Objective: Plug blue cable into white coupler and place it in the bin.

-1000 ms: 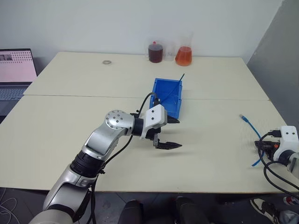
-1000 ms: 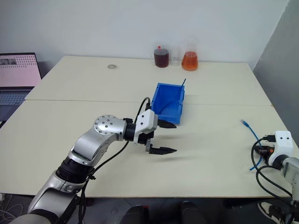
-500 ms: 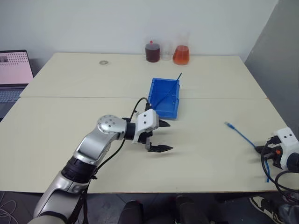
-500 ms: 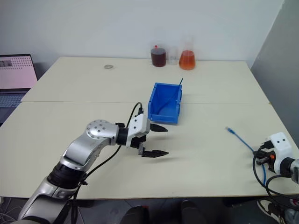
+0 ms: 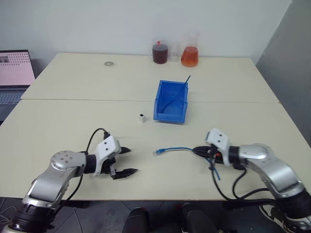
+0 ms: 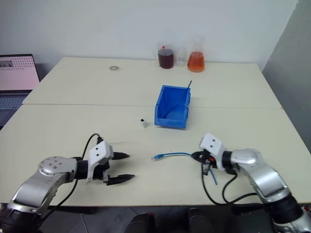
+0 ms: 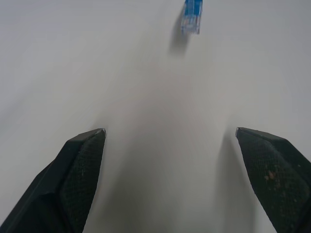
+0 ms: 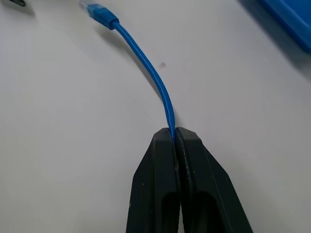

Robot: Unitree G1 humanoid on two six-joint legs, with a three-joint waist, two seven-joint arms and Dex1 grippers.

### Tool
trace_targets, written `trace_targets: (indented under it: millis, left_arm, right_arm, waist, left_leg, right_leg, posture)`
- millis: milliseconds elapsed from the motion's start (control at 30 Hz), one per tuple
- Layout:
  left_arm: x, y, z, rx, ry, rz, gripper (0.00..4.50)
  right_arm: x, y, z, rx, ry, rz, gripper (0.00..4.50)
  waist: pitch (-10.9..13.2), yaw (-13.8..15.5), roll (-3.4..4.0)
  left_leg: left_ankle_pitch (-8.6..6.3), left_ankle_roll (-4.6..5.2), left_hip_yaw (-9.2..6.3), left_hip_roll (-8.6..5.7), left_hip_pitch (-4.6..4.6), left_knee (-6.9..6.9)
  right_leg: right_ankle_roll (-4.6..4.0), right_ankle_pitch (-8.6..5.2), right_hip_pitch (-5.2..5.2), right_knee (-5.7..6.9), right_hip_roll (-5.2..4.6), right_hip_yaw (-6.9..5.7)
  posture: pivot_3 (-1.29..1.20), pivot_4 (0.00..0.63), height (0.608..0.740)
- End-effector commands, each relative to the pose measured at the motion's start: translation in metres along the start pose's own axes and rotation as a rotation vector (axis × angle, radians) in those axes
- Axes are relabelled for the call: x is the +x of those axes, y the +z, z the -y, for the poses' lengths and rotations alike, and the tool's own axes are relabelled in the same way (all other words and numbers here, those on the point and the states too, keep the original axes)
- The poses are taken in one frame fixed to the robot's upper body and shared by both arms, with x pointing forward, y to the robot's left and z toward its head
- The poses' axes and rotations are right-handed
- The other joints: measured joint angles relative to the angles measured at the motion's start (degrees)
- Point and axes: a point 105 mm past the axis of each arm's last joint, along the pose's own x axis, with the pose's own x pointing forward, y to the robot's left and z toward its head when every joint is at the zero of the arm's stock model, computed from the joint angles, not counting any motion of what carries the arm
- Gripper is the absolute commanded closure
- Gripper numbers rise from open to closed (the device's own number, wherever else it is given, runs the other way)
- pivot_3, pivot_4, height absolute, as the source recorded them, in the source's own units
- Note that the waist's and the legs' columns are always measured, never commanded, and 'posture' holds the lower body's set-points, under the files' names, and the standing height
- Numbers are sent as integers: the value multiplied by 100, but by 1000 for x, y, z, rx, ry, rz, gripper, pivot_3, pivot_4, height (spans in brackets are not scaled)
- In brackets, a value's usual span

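Note:
The blue cable (image 5: 176,148) lies curved on the table's near middle, its plug (image 5: 159,152) pointing left. My right gripper (image 5: 197,151) is shut on the blue cable (image 8: 151,75), with the fingers (image 8: 163,145) pinching the cord behind the plug. The white coupler (image 5: 142,117) stands by itself just left of the bin (image 5: 170,116), which sits open-topped at the table's centre. My left gripper (image 5: 127,161) hovers open and holding nothing at the front left. The plug (image 7: 192,17) shows ahead of its fingers in the left wrist view.
A thin blue strand (image 5: 178,91) leans inside the bin. Two flasks, dark red (image 5: 161,52) and orange (image 5: 190,56), stand at the table's back edge, with a small ring (image 5: 108,63) to their left. A laptop (image 5: 14,73) sits at the far left.
My right arm swung in from the table's right edge to the near middle, carrying the blue cable. My left arm drew back to the front left, uncovering the white coupler.

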Motion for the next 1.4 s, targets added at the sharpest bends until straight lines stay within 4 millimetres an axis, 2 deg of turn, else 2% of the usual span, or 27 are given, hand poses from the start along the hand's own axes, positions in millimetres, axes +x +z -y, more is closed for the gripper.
trace_targets:
  millis: [33, 133, 333, 467, 667, 867, 1067, 1300, 1400]
  left_arm:
    - [-16, 3, -12, 19, 78, 16, 0]
    - [-19, 6, -13, 14, 85, 34, 0]
    - [-15, 10, -7, 23, 39, 38, 0]
    - [-6, 12, -7, 50, 23, 28, 0]
    - [8, 15, -9, 79, 10, 5, 0]
    - [19, 12, -7, 70, 7, -27, 0]
    - [32, 11, -12, 31, 71, -45, 0]
    - [48, 14, 1, 9, 29, -47, 0]
    - [47, 8, 8, 0, -2, -82, 467]
  right_arm:
    - [15, 10, -1, -66, 17, 16, 4471]
    - [23, 11, 2, -80, 18, 19, 4471]
    - [25, 10, 5, -66, 13, 16, 4471]
    - [23, 12, 9, -41, -17, 20, 3743]
    - [14, 20, 6, -24, -12, 42, 2003]
    - [-8, 37, -10, -26, 99, 105, 372]
    - [-15, 41, -16, -62, 96, 119, 372]
    - [-16, 43, -20, -74, 92, 129, 372]
    - [-18, 44, -18, -84, 82, 128, 322]
  waist:
    - [0, 25, -1]
    - [-1, 32, -1]
    - [-1, 14, -1]
    - [-1, 5, -1]
    - [-1, 6, -1]
    - [-1, 5, -1]
    - [-2, 12, -1]
    - [-7, 27, 0]
    - [-9, 26, 1]
  left_leg:
    - [0, 0, 1, -2, -2, 1]
    - [0, 0, 5, -4, -2, 1]
    - [0, 0, 5, 0, 1, -1]
    - [0, 0, 4, 0, 3, -1]
    - [0, 0, 5, -4, 2, -1]
    - [0, 0, 4, -3, 1, -1]
    - [0, 1, -3, -5, 14, 2]
    - [1, 1, -4, -7, 32, 5]
    - [1, 1, -2, -7, 32, 5]
  right_leg:
    - [1, 0, -1, -2, -3, -1]
    - [2, 0, 0, -3, -7, -1]
    - [0, 0, -1, 2, 2, -3]
    - [-1, 0, 0, 5, 2, -3]
    - [0, 0, 0, 5, 5, -3]
    - [0, 0, 0, 5, 6, -2]
    - [1, 0, 15, 6, 6, -8]
    - [5, 2, 36, 7, 3, -7]
    - [6, 3, 37, 5, 2, -4]
  posture:
    - [0, 150, 740]
    - [0, 150, 740]
    - [0, 150, 740]
    - [0, 150, 740]
    - [0, 150, 740]
    - [0, 150, 740]
    - [0, 150, 740]
    - [0, 150, 740]
    - [0, 150, 740]
